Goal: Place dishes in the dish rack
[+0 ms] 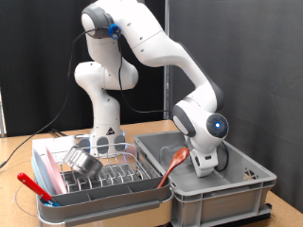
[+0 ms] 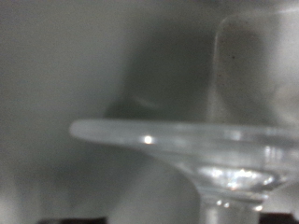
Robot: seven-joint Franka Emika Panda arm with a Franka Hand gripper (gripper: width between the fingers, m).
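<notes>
Shiny steel bowl (image 1: 85,162), clear glossy glass (image 2: 201,149) (blurred), matt grey plastic crate (image 1: 218,189).

a deep plain grey crate (image 1: 248,185) sits on a wooden table (image 1: 17,149), at the exterior view's right. a black curtain (image 1: 38,57) hangs behind, covering the whole background. a black cable (image 1: 59,112) trails down in front of the curtain to the table. a red-handled utensil (image 1: 34,185) and a blue-edged item (image 1: 42,168) lie at the exterior view's lower left; what they are is unclear.
</notes>
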